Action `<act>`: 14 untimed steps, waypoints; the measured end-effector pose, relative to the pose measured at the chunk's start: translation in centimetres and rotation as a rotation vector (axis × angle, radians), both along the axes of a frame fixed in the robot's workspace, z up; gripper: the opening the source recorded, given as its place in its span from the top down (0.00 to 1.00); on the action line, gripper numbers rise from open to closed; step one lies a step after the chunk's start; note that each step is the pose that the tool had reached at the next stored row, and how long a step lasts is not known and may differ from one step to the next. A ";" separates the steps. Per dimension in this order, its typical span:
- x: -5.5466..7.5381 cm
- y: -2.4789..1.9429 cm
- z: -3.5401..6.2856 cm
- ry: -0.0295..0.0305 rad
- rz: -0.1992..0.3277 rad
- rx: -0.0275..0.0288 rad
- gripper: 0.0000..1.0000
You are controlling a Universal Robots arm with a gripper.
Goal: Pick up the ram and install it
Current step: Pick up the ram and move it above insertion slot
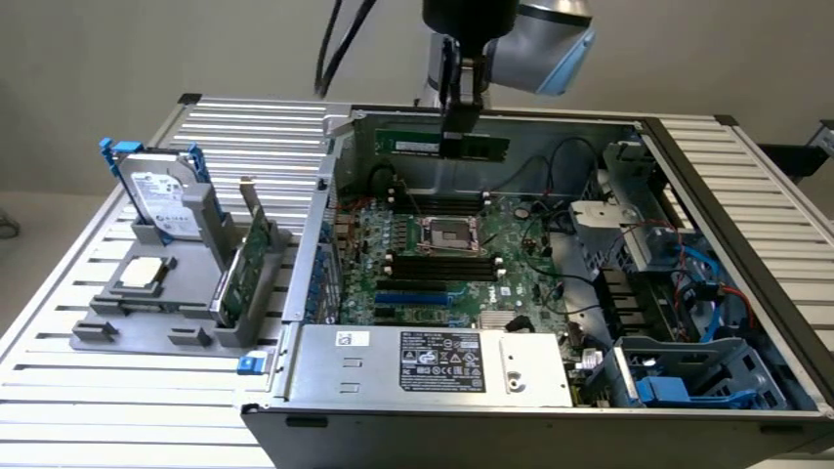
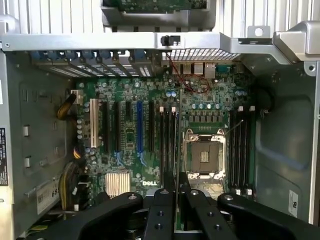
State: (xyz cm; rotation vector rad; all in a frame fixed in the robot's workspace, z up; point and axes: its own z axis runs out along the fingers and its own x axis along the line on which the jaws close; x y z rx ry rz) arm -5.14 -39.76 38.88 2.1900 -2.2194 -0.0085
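Pickup is looking complete: the end effector is gripping the ram by its upper edge, jaws closed on the thin green stick, and is holding it level in the air above the processor socket of the open computer case. Installation is remaining undone, since the ram is hanging well clear of the black memory slots flanking the processor socket, and those slots are all looking empty. From the wrist, the ram is showing edge-on between the fingers, lining up roughly with the slots just beside the processor socket.
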 end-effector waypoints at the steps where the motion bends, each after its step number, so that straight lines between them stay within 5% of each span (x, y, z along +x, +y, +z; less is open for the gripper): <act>1: 0.2 0.06 -0.08 0.0012 0.000 -0.0001 0.85; 8: 0.3 0.45 -1.34 0.0015 0.008 -0.0004 0.85; 14: 0.6 1.31 -2.36 0.0015 0.019 -0.0004 0.85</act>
